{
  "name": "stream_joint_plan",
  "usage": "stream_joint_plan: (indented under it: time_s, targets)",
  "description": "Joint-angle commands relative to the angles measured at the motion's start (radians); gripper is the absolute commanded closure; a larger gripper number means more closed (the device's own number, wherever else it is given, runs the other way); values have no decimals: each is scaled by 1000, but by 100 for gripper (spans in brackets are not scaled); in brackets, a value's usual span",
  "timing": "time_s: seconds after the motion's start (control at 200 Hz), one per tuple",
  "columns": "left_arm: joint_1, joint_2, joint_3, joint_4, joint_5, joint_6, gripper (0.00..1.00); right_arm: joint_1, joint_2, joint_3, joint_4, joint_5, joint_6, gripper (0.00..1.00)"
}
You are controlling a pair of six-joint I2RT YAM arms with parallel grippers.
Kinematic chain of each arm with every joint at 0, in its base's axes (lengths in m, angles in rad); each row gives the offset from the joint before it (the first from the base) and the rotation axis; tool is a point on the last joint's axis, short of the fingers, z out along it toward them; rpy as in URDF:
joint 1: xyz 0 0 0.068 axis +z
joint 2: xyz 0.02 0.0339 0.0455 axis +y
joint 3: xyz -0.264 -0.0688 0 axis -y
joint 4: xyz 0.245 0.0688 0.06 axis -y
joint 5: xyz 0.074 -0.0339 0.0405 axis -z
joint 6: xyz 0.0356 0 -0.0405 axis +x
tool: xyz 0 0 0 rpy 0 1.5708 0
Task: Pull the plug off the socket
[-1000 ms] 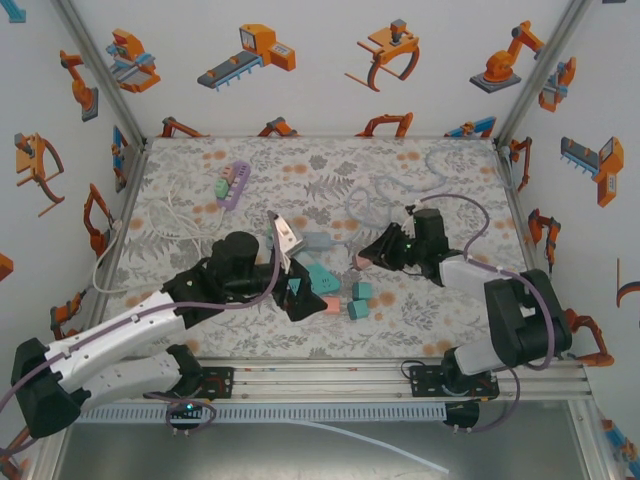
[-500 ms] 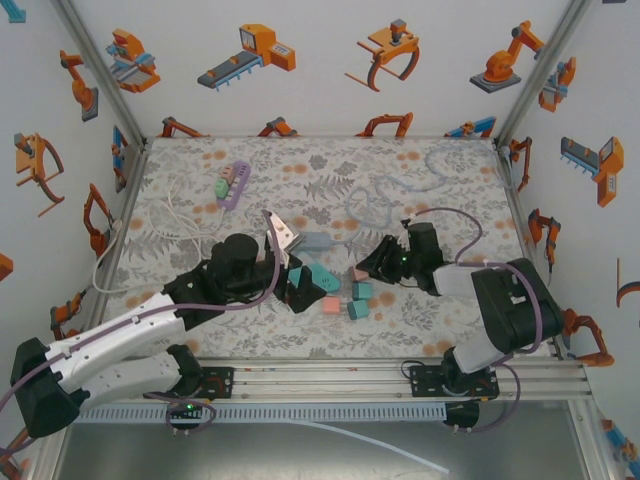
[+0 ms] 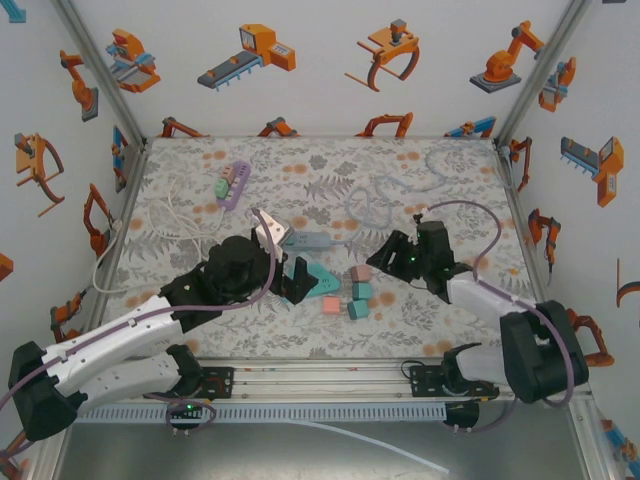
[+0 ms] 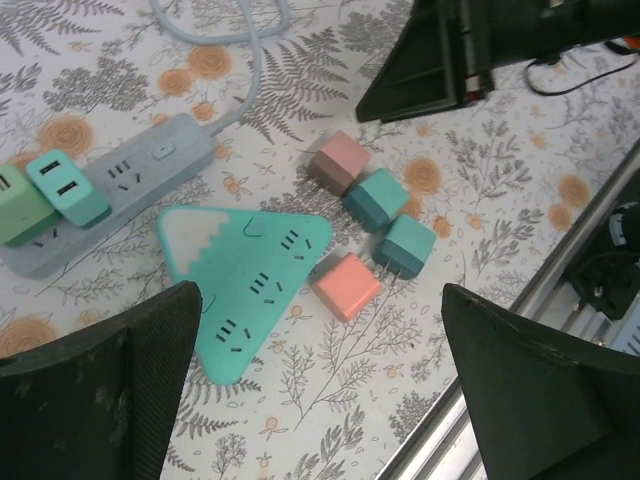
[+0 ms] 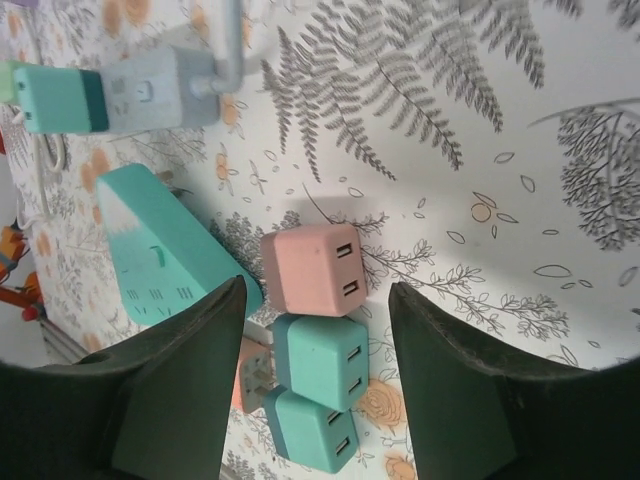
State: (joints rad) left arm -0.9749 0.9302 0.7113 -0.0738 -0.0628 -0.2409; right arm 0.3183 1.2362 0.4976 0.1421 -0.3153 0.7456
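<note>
A grey power strip (image 4: 140,175) lies on the floral mat with a teal plug (image 4: 68,187) and a green plug (image 4: 18,205) seated in its left end. From the right wrist the strip (image 5: 165,88) and the teal plug (image 5: 58,98) sit at the upper left. My left gripper (image 4: 320,400) hovers open above a teal triangular socket (image 4: 245,270), touching nothing. My right gripper (image 5: 320,375) is open over a row of loose plugs, a pink one (image 5: 315,268) and two teal ones (image 5: 325,358). From above, the left gripper (image 3: 296,284) and right gripper (image 3: 383,258) flank these pieces.
A purple power strip (image 3: 234,183) carrying a green plug (image 3: 219,187) lies at the back left with a white cable. A pale cable (image 3: 375,205) loops across the back. Another pink plug (image 4: 348,288) rests beside the teal triangular socket.
The right arm's forearm has swung out to the right and its gripper drew back slightly from the loose plugs. The left gripper shifted a little up and left, uncovering the teal triangular socket.
</note>
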Motion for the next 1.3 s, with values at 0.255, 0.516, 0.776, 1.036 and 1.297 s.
stream_joint_plan:
  time_s: [0.255, 0.516, 0.776, 1.036, 1.297]
  targets:
    - [76, -37, -19, -105, -271, -228, 3, 100, -105, 318, -63, 81, -603, 45]
    - [296, -61, -98, -77, -216, -334, 3, 276, 118, 603, -171, -165, -1136, 44]
    - [529, -7, -148, -46, -74, -340, 3, 356, 395, 855, -345, -301, -1472, 34]
    - [627, 189, -152, 111, 41, -361, 3, 367, 629, 1035, -432, -318, -1549, 25]
    - [634, 423, -108, 264, 75, -402, 2, 367, 837, 1206, -528, -333, -1552, 24]
